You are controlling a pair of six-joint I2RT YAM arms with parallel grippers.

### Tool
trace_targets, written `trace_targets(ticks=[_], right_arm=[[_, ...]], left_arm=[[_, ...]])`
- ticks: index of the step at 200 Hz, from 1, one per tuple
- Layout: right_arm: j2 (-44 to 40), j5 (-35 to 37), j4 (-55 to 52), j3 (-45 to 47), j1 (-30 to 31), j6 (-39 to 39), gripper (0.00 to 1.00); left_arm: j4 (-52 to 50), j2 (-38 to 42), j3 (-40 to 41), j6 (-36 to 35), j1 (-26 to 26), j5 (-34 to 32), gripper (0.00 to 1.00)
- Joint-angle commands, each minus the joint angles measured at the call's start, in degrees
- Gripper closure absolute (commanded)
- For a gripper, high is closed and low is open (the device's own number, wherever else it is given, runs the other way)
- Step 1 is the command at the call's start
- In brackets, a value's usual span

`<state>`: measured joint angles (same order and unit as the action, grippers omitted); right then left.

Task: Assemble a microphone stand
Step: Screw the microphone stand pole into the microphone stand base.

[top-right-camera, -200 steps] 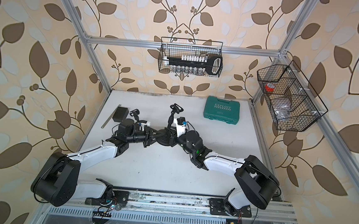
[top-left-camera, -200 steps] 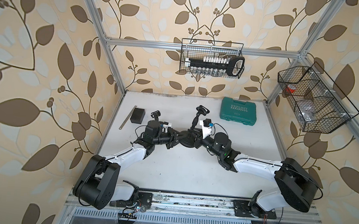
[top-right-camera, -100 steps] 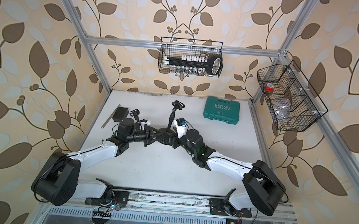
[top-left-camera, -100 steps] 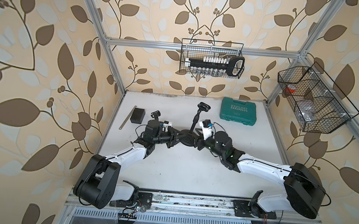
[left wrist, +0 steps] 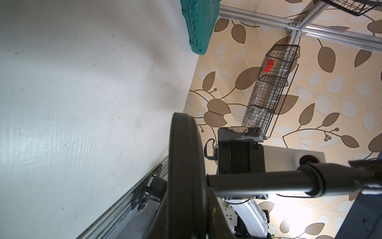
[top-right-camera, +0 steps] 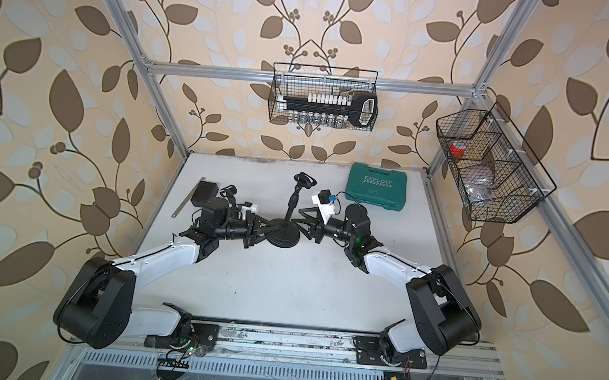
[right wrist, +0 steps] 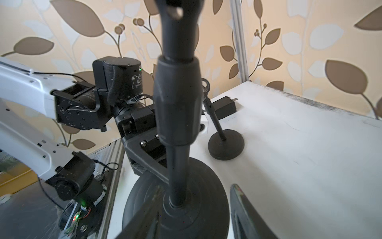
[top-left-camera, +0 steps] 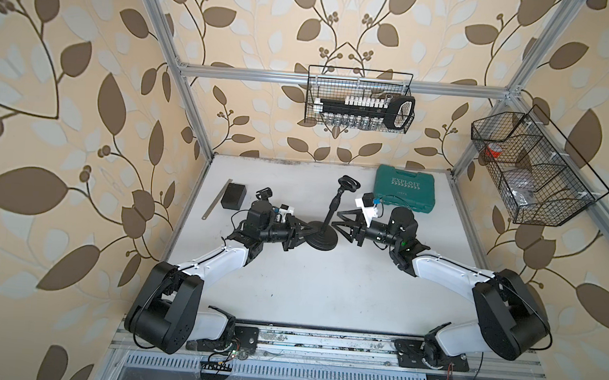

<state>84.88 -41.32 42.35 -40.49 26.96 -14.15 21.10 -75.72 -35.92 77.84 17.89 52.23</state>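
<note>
The black microphone stand has a round base (top-left-camera: 319, 239) held above the white table in both top views, and its pole (top-left-camera: 335, 206) rises to a clip (top-left-camera: 347, 183). My left gripper (top-left-camera: 305, 231) is shut on the base's left edge. In the left wrist view the base (left wrist: 184, 157) shows edge-on between the fingers, with the pole (left wrist: 258, 182) running off it. My right gripper (top-left-camera: 334, 219) stands open just right of the pole. In the right wrist view its fingers (right wrist: 244, 213) are open towards the pole without touching it.
A second, smaller stand (right wrist: 226, 147) sits behind my left wrist. A black box (top-left-camera: 233, 196) and a metal ruler (top-left-camera: 216, 199) lie at the left, a green tool case (top-left-camera: 404, 188) at the back right. Wire baskets hang on the back wall (top-left-camera: 359, 99) and the right wall (top-left-camera: 532, 170).
My right gripper has opened, let go of the pole and drawn back a little to the right. The left gripper has kept its hold on the base.
</note>
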Motion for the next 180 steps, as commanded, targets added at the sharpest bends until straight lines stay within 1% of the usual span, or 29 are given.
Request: trace_targets(ticks=[1,26,40,57,73,93,113,125,138,147,163,180], right_arm=[[2.06,-7.04,3.58,-3.26,-0.19,-0.36,0.46],[3.98,-10.06,4.87,-5.36,-0.19,-0.72,0.47],[4.64,-10.85,6.35,-5.83,-0.17,-1.44,0.52],[5.35,-10.68,8.43,-5.86,-0.22,-2.60,0.61],[5.92,-10.41,9.65,-6.17,-0.22,-3.70,0.66],[6.58,-9.82,11.57,-5.88,-0.11,-5.01,0.82],[6.68,-6.43,12.91,-4.69,0.37,-5.62,0.99],[6.27,-2.85,13.14,-3.50,1.30,-5.21,1.00],[5.34,3.29,13.70,-1.53,2.80,-4.92,1.00],[4.51,9.39,14.39,0.32,4.21,-5.00,1.00],[2.87,22.30,14.31,3.31,7.39,-5.42,1.00],[0.75,36.49,9.92,4.80,12.20,-4.93,1.00]], left_arm=[[2.03,1.98,-3.41,-2.45,-0.40,4.91,1.00],[1.46,1.76,-3.71,-2.79,-0.38,5.94,1.00],[1.14,1.64,-3.74,-3.08,-0.39,6.09,1.00],[1.27,1.29,-3.76,-3.15,-0.39,6.47,1.00],[1.48,1.03,-3.94,-3.09,-0.38,6.66,1.00],[1.86,0.85,-3.90,-2.80,-0.39,6.69,1.00],[2.35,0.93,-3.80,-2.52,-0.40,6.19,1.00],[3.05,1.01,-3.62,-1.98,-0.40,5.64,1.00],[4.27,1.03,-3.27,-1.17,-0.34,4.96,1.00],[5.16,1.10,-2.97,-0.63,-0.40,4.58,1.00],[5.86,1.43,-2.83,-0.15,-0.34,3.58,1.00],[5.70,2.06,-2.66,-0.26,-0.39,2.41,1.00]])
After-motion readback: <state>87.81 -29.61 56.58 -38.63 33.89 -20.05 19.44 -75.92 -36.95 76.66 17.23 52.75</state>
